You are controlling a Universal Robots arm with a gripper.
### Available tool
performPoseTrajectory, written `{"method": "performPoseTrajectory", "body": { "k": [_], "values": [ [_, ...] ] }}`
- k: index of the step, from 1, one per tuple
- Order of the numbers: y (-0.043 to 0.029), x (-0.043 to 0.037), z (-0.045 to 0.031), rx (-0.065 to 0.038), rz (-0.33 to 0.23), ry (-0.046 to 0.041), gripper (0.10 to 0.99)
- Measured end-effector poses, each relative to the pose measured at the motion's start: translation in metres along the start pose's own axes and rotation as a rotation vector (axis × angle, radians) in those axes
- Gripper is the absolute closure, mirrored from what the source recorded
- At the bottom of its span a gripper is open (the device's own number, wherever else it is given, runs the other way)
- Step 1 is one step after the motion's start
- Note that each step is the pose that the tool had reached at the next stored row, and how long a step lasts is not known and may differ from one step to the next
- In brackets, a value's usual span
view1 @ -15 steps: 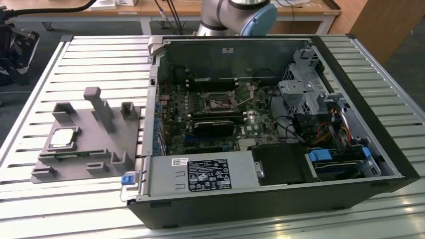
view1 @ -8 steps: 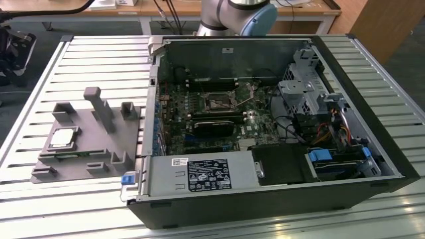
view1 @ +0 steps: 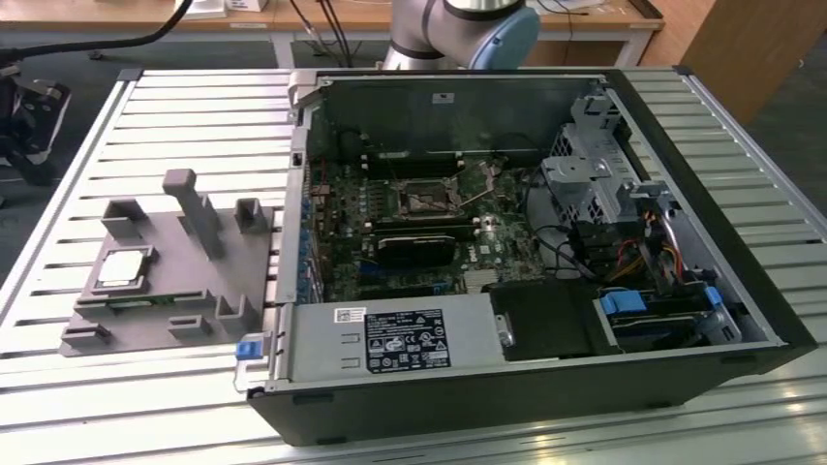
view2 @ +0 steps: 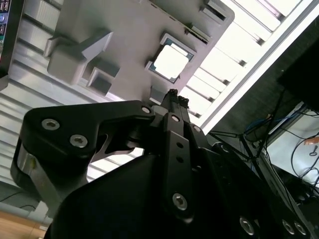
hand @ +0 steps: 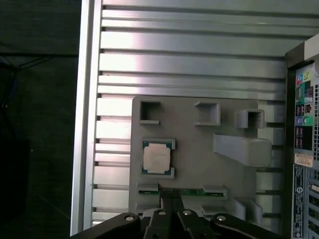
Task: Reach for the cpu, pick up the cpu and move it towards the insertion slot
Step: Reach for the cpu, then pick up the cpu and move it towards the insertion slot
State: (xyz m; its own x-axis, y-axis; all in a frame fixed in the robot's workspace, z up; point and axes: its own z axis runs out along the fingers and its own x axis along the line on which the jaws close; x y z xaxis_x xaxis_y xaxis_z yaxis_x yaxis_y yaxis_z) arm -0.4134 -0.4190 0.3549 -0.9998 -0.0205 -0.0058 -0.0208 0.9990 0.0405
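The cpu (hand: 156, 158) is silvery-white, the fixture (hand: 199, 164) grey, the table (hand: 189, 55) ribbed silver, the pincer (hand: 172, 195) black.

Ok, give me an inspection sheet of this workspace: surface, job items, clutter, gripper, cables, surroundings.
Surface: slatted metal table carrying a grey fixture and an open PC case.
Job's things: cpu lies flat in a fixture pocket; slot sits on the green board inside the case, well apart from the cpu.
Clutter: narrow green board in the fixture beside the cpu.
Gripper: gripper shut, holding nothing, over the fixture, not on the cpu.
Cables: coloured wires inside the case; black cable behind the table.
Surroundings: arm at the table's far edge; wooden desk behind it.
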Motion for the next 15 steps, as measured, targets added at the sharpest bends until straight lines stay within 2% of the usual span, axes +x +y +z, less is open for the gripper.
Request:
{"method": "performPoseTrajectory", "body": {
  "k": [1,2,3,5,6,7,8,10,11,12,13,14,15],
  "values": [
    [-0.0005,0.0000,0.0017,0.000,0.000,-0.0002,0.973],
    [-0.0013,0.0000,0.0035,0.000,0.000,-0.0002,0.918],
    [-0.0020,0.0000,0.0053,-0.001,0.000,-0.0003,0.918],
    [-0.0032,0.0001,0.0088,-0.001,0.000,-0.0001,0.796],
    [-0.0041,0.0001,0.0106,-0.001,0.000,-0.0002,0.796],
    [-0.0043,0.0002,0.0123,-0.001,0.000,-0.0001,0.733],
    [-0.0048,0.0002,0.0143,-0.001,0.000,-0.0001,0.733],
    [-0.0054,0.0002,0.0179,-0.001,0.000,-0.0002,0.620],
    [-0.0056,0.0002,0.0197,-0.001,0.000,-0.0002,0.620],
    [-0.0057,0.0003,0.0213,-0.001,0.000,-0.0002,0.561],
    [-0.0059,0.0002,0.0223,-0.002,0.000,0.0002,0.502],
    [-0.0060,0.0001,0.0229,-0.006,0.000,0.0015,0.502],
    [-0.0059,0.0002,0.0238,-0.009,0.000,0.0026,0.443]
  ]
}}
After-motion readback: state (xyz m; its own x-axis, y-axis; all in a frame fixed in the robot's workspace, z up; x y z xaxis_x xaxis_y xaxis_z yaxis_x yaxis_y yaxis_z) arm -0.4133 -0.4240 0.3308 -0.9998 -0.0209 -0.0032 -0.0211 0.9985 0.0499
